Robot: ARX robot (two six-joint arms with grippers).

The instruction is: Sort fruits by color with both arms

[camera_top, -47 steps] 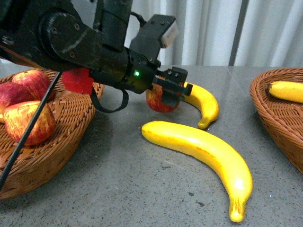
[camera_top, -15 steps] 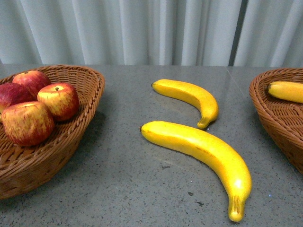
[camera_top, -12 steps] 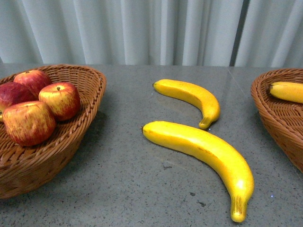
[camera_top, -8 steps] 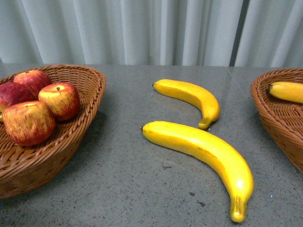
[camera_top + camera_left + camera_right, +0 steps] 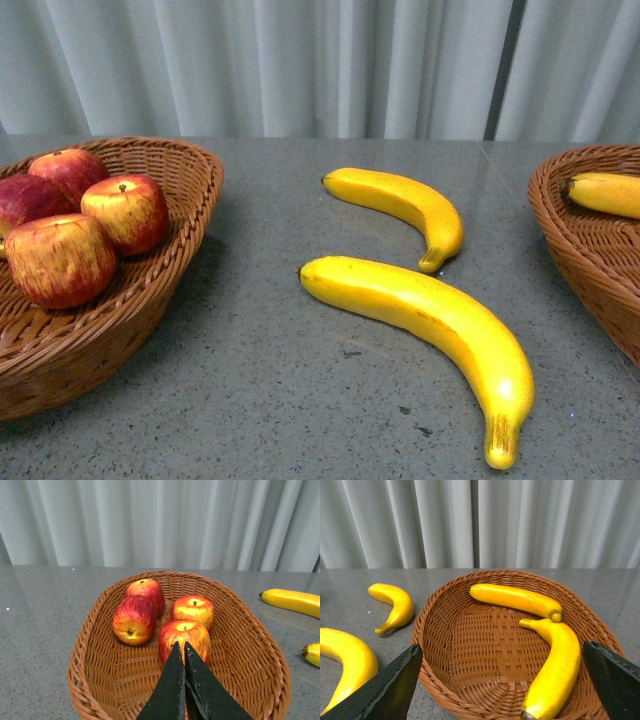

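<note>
Several red apples lie in the left wicker basket (image 5: 195, 190); the left wrist view shows them at the basket's far end, the nearest apple (image 5: 185, 637) just beyond my left gripper (image 5: 181, 646), which is shut and empty above the basket (image 5: 85, 645). Two bananas lie on the table: a small one (image 5: 400, 203) and a longer, thicker one (image 5: 430, 320). My right gripper (image 5: 501, 647) is open and empty above the right basket (image 5: 445, 645), which holds two bananas (image 5: 515, 599) (image 5: 555, 665). Neither gripper shows in the front view.
The right basket (image 5: 570, 240) stands at the front view's right edge with one banana (image 5: 605, 192) showing in it. The two loose bananas lie between the baskets on the grey tabletop (image 5: 260, 380). A white curtain hangs behind the table.
About three seconds ago my left arm was over the table with a red apple at its gripper; now the arm is out of the front view and no apple is on the table.
</note>
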